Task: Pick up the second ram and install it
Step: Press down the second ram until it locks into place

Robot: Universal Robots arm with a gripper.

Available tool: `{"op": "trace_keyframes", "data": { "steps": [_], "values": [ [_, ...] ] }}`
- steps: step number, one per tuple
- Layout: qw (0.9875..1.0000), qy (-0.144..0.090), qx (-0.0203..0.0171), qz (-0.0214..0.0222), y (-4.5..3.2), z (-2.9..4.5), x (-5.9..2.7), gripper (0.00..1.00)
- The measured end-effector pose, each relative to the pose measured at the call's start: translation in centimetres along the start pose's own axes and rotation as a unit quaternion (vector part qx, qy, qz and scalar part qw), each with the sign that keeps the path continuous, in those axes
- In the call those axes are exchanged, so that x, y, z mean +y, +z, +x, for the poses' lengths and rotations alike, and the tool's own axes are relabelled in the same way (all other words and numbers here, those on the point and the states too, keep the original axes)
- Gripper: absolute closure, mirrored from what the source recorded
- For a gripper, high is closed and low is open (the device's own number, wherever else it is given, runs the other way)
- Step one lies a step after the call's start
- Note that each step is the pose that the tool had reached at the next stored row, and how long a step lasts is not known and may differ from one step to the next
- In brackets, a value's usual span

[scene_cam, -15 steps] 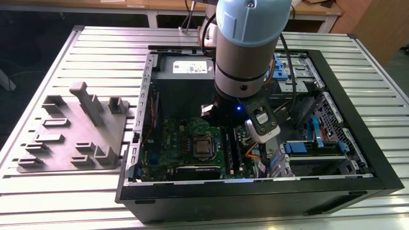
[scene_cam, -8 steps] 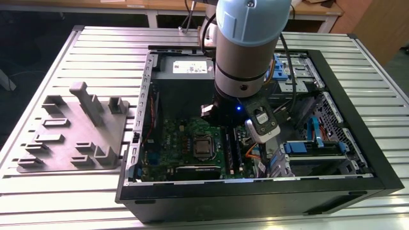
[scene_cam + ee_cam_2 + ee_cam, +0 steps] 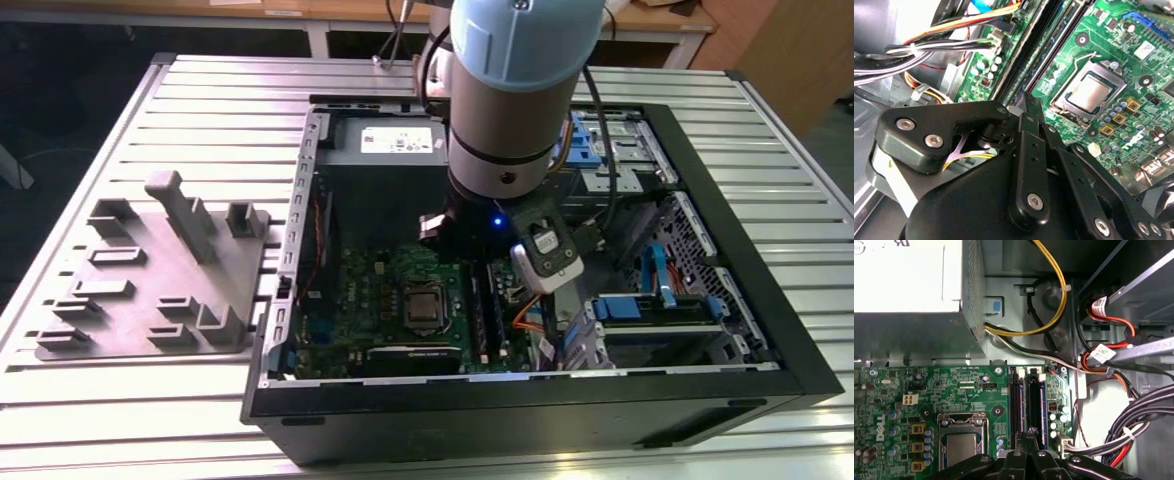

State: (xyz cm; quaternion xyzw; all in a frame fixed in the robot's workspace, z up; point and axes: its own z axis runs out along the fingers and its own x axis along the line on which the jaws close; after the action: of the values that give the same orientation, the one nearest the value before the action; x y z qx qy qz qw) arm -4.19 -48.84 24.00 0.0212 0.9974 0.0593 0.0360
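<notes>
The fingers (image 3: 1030, 440) of the gripper (image 3: 1030, 431) are seen drawn narrow over the motherboard (image 3: 929, 390). The second ram (image 3: 1040, 400) is seated edge-on in a slot beneath them. A white-labelled power supply (image 3: 904, 275) and yellow cable (image 3: 1056, 305) are nearby.

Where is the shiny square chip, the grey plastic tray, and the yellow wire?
Shiny square chip (image 3: 1095, 95): second wrist view, middle of its metal top.
Grey plastic tray (image 3: 150, 285): exterior view, flat middle of its surface.
Yellow wire (image 3: 1058, 307): first wrist view, outer bend of its loop.
</notes>
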Motion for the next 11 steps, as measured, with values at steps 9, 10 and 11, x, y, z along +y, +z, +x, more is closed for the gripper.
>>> {"op": "trace_keyframes", "data": {
  "steps": [9, 10, 11],
  "values": [
    [1.0000, 0.000, 0.0000, 0.0000, 0.19, 0.07, 1.45, 0.93],
    [1.0000, 0.000, 0.0000, 0.0000, 0.21, 0.08, 1.63, 0.93],
    [1.0000, 0.000, 0.0000, 0.0000, 0.23, 0.08, 1.79, 0.93]
  ]
}}
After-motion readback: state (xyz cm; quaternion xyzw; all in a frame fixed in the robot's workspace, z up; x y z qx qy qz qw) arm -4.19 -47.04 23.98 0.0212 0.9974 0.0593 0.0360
